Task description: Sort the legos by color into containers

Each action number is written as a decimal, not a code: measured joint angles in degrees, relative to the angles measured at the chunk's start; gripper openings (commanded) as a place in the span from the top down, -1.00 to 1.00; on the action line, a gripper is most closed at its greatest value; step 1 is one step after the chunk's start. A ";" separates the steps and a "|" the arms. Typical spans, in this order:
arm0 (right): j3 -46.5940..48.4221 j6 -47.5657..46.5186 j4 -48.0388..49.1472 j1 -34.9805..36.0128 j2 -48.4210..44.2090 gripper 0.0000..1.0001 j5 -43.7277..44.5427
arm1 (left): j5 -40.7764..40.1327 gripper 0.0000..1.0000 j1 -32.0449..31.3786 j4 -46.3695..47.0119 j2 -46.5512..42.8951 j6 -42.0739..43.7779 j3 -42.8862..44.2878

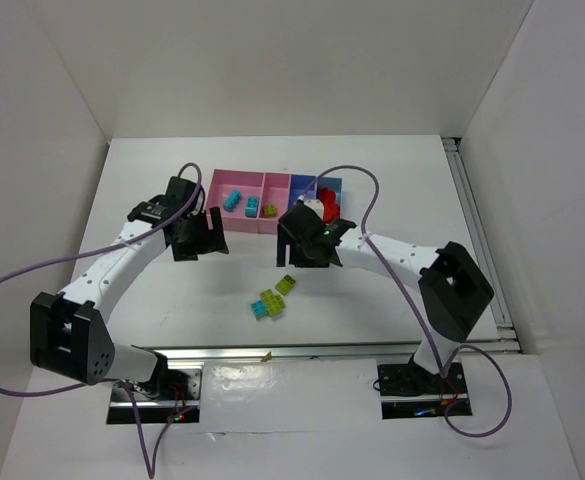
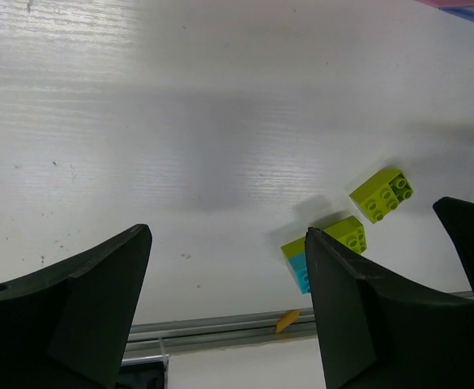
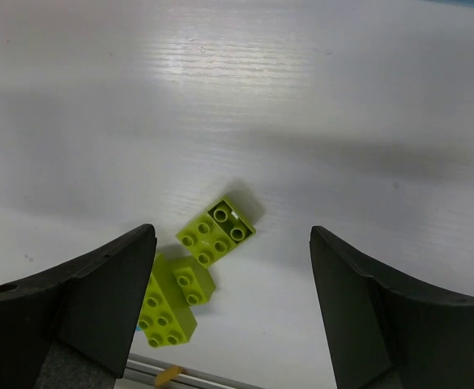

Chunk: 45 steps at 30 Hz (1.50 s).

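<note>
The tray of containers (image 1: 240, 226) stands at the back middle: two pink bins, one blue, one light blue. Two cyan legos lie in the left pink bin. A lime lego (image 1: 268, 210) lies in the second pink bin. Red legos (image 1: 330, 203) lie in the light blue bin. On the table lie a lime lego (image 1: 285, 284) (image 2: 381, 194) (image 3: 219, 230) and a lime-and-cyan cluster (image 1: 268, 303) (image 2: 326, 247) (image 3: 172, 300). My left gripper (image 1: 200, 236) (image 2: 227, 235) is open and empty, left of the tray. My right gripper (image 1: 307, 246) (image 3: 232, 233) is open and empty, above the loose legos.
A small beige piece (image 1: 267, 355) (image 2: 287, 321) (image 3: 168, 374) lies on the metal rail (image 1: 302, 350) at the table's near edge. White walls close in the left, back and right sides. Purple cables loop from both arms.
</note>
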 measured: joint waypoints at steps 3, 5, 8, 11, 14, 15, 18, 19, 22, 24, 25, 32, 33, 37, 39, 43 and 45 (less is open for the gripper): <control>0.02 3.04 0.55 0.28 1.84 -0.68 -0.07 | 0.00 -0.74 -0.11 0.13 -0.02 0.87 -0.02; 0.20 4.31 0.50 0.42 3.28 -0.70 -0.20 | 0.00 -0.74 -0.13 0.35 -0.11 1.14 -0.26; 1.16 5.73 0.39 0.90 6.51 -0.70 -0.52 | 0.00 -0.74 -0.13 0.57 -1.01 1.29 -1.49; 2.40 7.04 -0.35 1.75 10.16 -0.65 -0.92 | 0.00 -0.74 -0.13 0.42 -1.81 1.31 -2.40; 3.48 8.07 -1.40 2.32 12.33 -0.57 -0.81 | 0.00 -0.74 -0.13 0.44 -1.97 1.31 -2.56; 3.91 8.39 -2.08 2.45 12.68 -0.50 -0.72 | 0.00 -0.74 -0.13 0.66 -2.08 1.31 -2.73; 5.66 9.29 -4.09 2.64 13.57 -0.45 0.44 | 0.00 -0.74 -0.13 0.76 -2.51 1.31 -3.15; 6.51 9.68 -5.09 2.64 14.03 -0.41 1.07 | 0.00 -0.74 -0.13 0.74 -2.62 1.31 -3.17; 8.22 10.51 -8.13 2.78 14.69 -0.41 3.41 | 0.00 -0.74 -0.13 0.83 -2.71 1.31 -3.17; 8.50 11.10 -10.21 2.95 14.69 -0.43 4.74 | 0.00 -0.74 -0.13 0.83 -2.71 1.31 -3.17; 8.50 11.39 -11.10 3.04 14.67 -0.43 5.14 | 0.00 -0.74 -0.13 0.83 -2.71 1.31 -3.19; 8.50 11.04 -14.29 3.61 14.69 -0.55 5.42 | 0.35 -0.74 -0.13 1.09 -2.71 1.31 -3.19; 8.50 10.60 -14.27 3.76 14.69 -0.55 5.07 | 0.42 -0.74 -0.13 1.16 -2.71 1.31 -3.19; 8.50 8.61 -14.10 4.55 14.67 -0.59 4.20 | 0.44 -0.74 -0.13 1.25 -2.71 1.31 -3.19; 8.46 7.37 -13.68 4.85 14.62 -0.65 3.45 | 0.46 -0.74 -0.13 1.27 -2.71 1.31 -3.19; 7.13 4.46 -12.48 5.35 13.49 -0.67 2.01 | 0.46 -0.74 -0.13 1.27 -2.71 1.31 -3.19; 6.47 3.21 -12.17 5.44 12.59 -0.67 1.38 | 0.46 -0.74 -0.13 1.27 -2.71 1.31 -3.19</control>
